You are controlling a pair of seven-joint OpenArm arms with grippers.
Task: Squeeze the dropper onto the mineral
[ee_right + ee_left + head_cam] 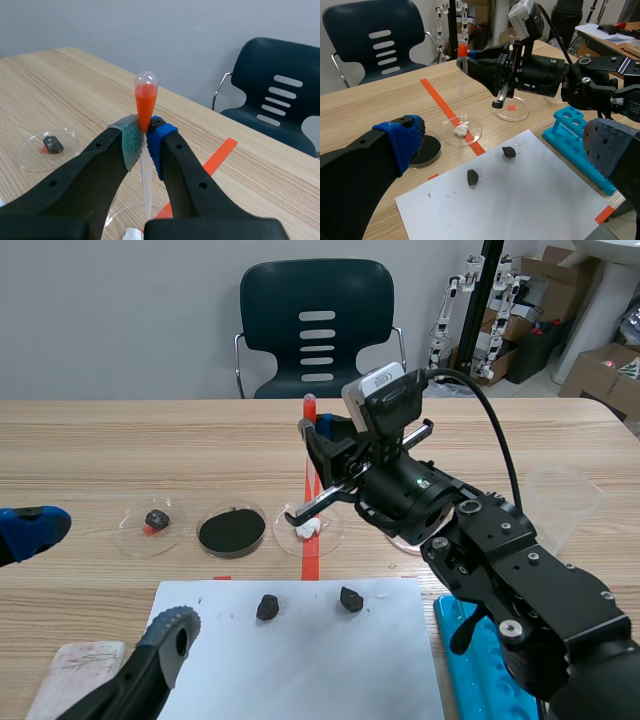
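Left hand is nearest the camera, well above the near part of the worktop, fingers spread wide with nothing in them. Just past it lies a white sheet of paper with two small dark rocks on it, and a blue rack sits beside the sheet on the right arm's side.

Next comes a row of clear dishes. One has a dark stone, one has black powder, and the third dish sits across the orange tape line with the white mineral in it. One more dish is over by the right arm.

Right hand is clamped tight on the dropper, pads pinching just below the orange-filled bulb. It's held upright, thin tube pointing straight down at the white mineral. Can't tell if the tip actually touches it.

Dark chair is behind the worktop.
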